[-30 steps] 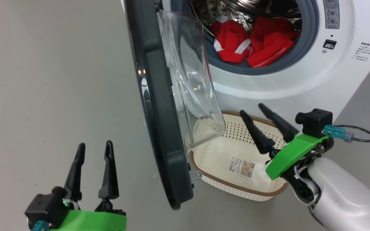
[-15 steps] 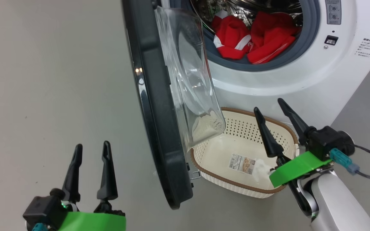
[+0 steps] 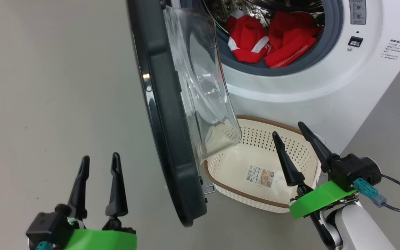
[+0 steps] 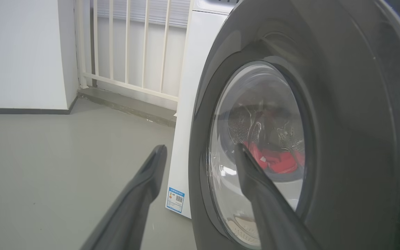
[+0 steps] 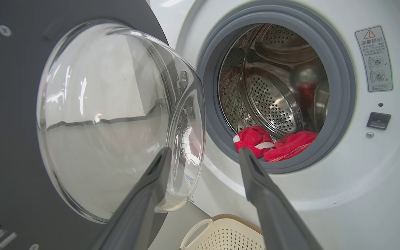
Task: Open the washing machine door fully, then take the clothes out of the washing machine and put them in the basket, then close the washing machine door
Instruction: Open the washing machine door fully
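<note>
Since a second ago, the right gripper [image 3: 288,129] has turned from a leftward lean to a more upright set and sits lower and further right in the head view, above the right end of the basket [image 3: 260,137]; the camera has also shifted slightly. The left gripper [image 3: 101,156] keeps its place at lower left, over the floor [image 3: 47,86] on the outer side of the washing machine door [image 3: 165,114]. That door stands open, roughly edge-on to the head view, its glass bowl [image 3: 200,86] overhanging the basket's left end. Both grippers have jaws spread wide and carry nothing. The right forearm [image 3: 356,225] rises from the lower right corner, fingers aimed toward the drum [image 5: 276,86] mouth of the washing machine [image 3: 359,86]; the left fingers point at the door's outer face. The clothes [image 3: 273,41] lie at the bottom of the drum, against the grey seal [image 3: 334,34]. The basket sits on the floor just before the machine, a paper label [image 3: 260,176] on its bottom.
</note>
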You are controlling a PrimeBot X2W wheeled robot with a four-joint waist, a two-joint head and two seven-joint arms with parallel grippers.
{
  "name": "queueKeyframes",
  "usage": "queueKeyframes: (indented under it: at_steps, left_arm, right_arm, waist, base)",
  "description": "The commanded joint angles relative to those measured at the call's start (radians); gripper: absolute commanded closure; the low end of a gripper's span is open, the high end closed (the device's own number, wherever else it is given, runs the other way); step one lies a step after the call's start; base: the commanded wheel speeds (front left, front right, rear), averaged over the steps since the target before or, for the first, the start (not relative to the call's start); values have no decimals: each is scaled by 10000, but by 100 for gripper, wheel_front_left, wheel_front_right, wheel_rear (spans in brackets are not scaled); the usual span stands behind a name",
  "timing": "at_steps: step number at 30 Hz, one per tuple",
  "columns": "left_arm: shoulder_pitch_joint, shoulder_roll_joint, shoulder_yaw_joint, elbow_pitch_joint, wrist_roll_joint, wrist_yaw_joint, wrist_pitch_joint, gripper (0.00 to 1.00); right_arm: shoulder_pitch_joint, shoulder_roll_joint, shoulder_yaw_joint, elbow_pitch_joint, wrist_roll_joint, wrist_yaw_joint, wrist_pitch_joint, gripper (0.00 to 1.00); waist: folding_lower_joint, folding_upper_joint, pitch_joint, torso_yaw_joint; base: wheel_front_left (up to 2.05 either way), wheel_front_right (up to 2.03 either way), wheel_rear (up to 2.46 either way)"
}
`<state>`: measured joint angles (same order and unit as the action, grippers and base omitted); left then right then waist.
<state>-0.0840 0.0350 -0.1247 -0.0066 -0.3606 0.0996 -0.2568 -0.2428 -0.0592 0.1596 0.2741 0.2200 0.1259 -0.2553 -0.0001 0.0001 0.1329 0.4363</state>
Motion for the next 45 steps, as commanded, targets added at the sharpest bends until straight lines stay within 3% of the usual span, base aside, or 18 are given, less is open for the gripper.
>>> queueKeyframes:
  at_steps: [1, 6, 8, 9, 11, 16, 31, 39, 45]
  left_arm:
    - [-153, 152, 304, -201, 112, 94, -49, 0]
    - [-156, 152, 247, -139, 93, 95, -49, 0]
    - [-155, 152, 227, -116, 96, 84, -49, 5]
    - [-161, 152, 217, -103, 91, 79, -49, 59]
    - [-186, 152, 188, -86, 70, 76, -49, 100]
    - [-282, 152, 108, -316, 92, 74, -49, 100]
    - [-684, 152, -216, -2968, 667, 124, -49, 100]
    - [-877, 153, -1054, -4126, 1078, 7, 128, 100]
    - [-1037, 153, -2177, -4353, 1008, -348, 777, 100]
  right_arm:
    - [18, 87, 251, -282, 57, 48, -64, 0]
    - [0, 88, 218, -276, 56, 48, -64, 0]
    - [-1, 88, 215, -272, 68, 48, -64, 0]
    - [1, 88, 228, -253, 145, 48, -64, 0]
    - [-18, 88, 253, -229, 210, 48, -64, 0]
    - [-129, 88, 245, -165, 234, 48, -64, 0]
    - [-222, 89, 146, -21, 347, 48, -49, 0]
    - [-241, 89, 161, 9, 445, 48, -54, 0]
    - [-282, 89, 148, 11, 457, 48, -58, 0]
  waist:
    - [1, -1, 29, -19]
    - [1, -1, 49, -18]
    - [1, -1, 49, -13]
    - [1, -1, 52, -9]
    - [1, -1, 54, -8]
    - [1, -1, 44, -2]
    - [1, -1, -6, -73]
    - [1, -1, -67, -157]
    - [1, -1, -57, -231]
  base:
    - [0, 0, 0]
    - [0, 0, 0]
    - [0, 0, 0]
    - [0, 0, 0]
    - [0, 0, 0]
    - [0, 0, 0]
    - [0, 0, 0]
    - [0, 0, 0]
    - [0, 0, 0]
